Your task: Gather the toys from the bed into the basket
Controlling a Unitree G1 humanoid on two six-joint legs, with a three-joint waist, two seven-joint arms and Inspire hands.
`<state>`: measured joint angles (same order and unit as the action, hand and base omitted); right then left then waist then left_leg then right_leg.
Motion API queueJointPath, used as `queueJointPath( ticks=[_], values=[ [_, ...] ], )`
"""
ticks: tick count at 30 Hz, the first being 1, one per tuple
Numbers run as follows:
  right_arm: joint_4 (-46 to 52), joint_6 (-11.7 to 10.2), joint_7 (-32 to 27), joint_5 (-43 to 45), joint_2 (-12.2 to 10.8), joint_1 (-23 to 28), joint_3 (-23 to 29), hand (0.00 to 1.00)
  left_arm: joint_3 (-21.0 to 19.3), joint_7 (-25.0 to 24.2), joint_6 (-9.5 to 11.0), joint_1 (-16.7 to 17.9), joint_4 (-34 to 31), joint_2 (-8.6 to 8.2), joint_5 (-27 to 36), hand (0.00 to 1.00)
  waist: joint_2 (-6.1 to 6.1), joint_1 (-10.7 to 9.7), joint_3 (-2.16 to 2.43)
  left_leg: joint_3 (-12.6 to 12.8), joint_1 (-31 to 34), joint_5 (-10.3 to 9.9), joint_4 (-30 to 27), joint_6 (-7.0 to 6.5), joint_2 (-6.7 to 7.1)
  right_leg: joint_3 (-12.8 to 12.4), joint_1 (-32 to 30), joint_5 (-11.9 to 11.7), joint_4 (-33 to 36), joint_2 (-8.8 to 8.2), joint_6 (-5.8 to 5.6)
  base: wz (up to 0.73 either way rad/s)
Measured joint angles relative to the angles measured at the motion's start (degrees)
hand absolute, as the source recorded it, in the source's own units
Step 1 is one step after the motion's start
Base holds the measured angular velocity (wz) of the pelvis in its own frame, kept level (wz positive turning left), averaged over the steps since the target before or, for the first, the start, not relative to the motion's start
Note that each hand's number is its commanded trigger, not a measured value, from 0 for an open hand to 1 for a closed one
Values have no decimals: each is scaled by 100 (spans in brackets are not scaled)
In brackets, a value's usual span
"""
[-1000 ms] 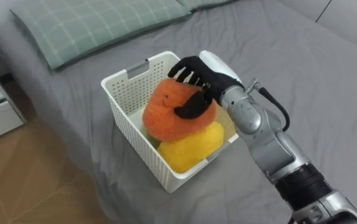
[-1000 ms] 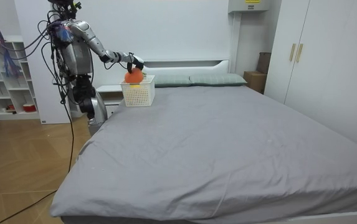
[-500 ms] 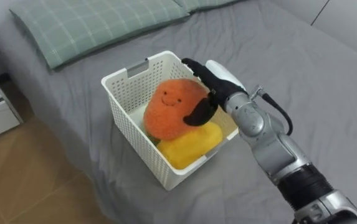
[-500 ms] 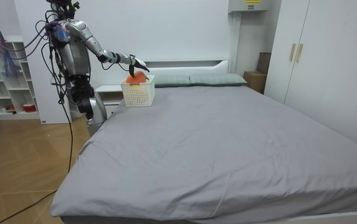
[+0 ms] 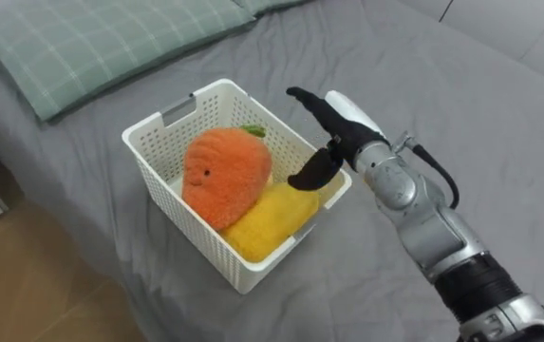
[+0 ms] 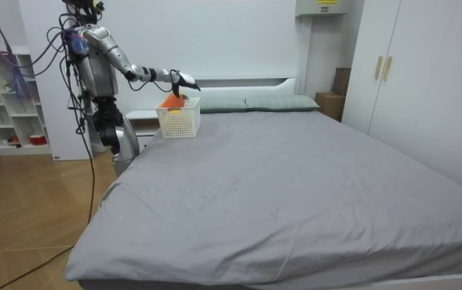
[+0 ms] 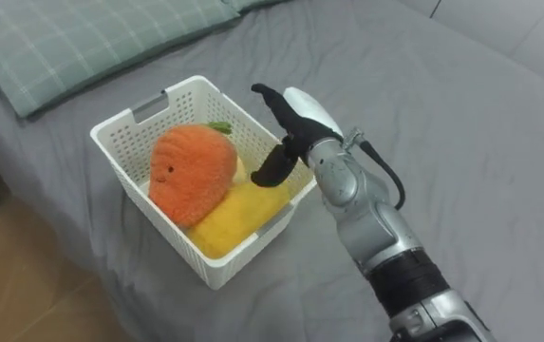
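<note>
A white slotted basket (image 5: 175,122) (image 7: 124,123) stands on the grey bed near its edge. Inside it an orange plush toy (image 5: 222,174) (image 7: 188,170) with a small green tuft lies on a yellow plush toy (image 5: 267,220) (image 7: 234,219). My right hand (image 5: 333,133) (image 7: 292,123) hovers over the basket's right rim, open, fingers straight and thumb spread, holding nothing. In the room view the basket (image 6: 178,119) sits at the head corner of the bed, and my right hand (image 6: 182,79) is stretched out just above it.
A green checked pillow (image 5: 91,38) lies behind the basket. Wooden floor (image 5: 25,275) runs along the bed's left edge. I stand beside the bed, next to a white bedside unit (image 6: 138,121). Wardrobes (image 6: 408,72) line the room view's right; grey bedding (image 6: 295,185) stretches wide.
My right hand has let go of the orange toy and moved off to the right. The toy has settled deeper into the basket. The camera shifted slightly.
</note>
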<state>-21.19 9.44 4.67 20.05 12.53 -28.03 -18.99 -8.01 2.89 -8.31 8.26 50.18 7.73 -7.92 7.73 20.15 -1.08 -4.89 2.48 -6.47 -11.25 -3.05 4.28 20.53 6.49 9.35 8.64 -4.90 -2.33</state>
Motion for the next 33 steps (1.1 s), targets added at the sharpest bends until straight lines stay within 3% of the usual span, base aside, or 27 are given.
queueJointPath(
  ticks=[6,10,12,14,21,23,29,33],
  values=[
    [521,-290,-476,-423,93,424,880,0,-65,51,144,149,33,-4,62,0,-147,-320,27,166,-144,-34,12,-33,-48,-163,82,-4,5,-10,-6,-11],
    [1333,-637,-885,-482,143,1381,1464,0,-230,153,382,479,67,-13,117,0,-285,-710,46,326,-276,-53,33,-49,-71,-234,133,-18,2,-12,-27,-17],
    [1591,-723,-1013,-429,150,1848,1620,0,-265,182,489,575,203,-14,156,0,-380,-819,73,422,-346,-76,92,-49,-96,-359,137,-20,1,-4,-31,-38],
    [1762,-831,-1153,-430,149,2314,1844,0,-308,199,627,746,304,-64,152,0,-505,-1063,108,536,-371,-119,116,-50,-120,-494,126,-21,9,6,-32,-32],
    [1899,-1167,-1814,-1003,213,2507,2624,0,-482,208,937,769,404,-60,153,0,-522,-1541,123,975,-519,-156,201,0,-249,-893,10,-27,18,97,-27,-32],
    [2156,-1369,-2030,-1278,216,2677,2874,0,-481,228,1015,776,393,-60,149,0,-497,-1682,129,1068,-518,-197,192,16,-263,-957,-15,-26,-8,120,-25,-23],
    [2238,-1549,-2576,-1456,217,2942,3197,0,-475,277,1029,735,392,-61,160,0,-511,-1926,130,1366,-539,-236,270,34,-351,-1197,-164,-43,27,168,-1,-27],
    [2171,-1565,-2779,-2107,182,3263,3272,0,-451,306,1020,736,518,-92,243,0,-585,-2137,115,1459,-621,-266,364,51,-362,-1359,-178,-44,14,207,1,-20]
  ],
)
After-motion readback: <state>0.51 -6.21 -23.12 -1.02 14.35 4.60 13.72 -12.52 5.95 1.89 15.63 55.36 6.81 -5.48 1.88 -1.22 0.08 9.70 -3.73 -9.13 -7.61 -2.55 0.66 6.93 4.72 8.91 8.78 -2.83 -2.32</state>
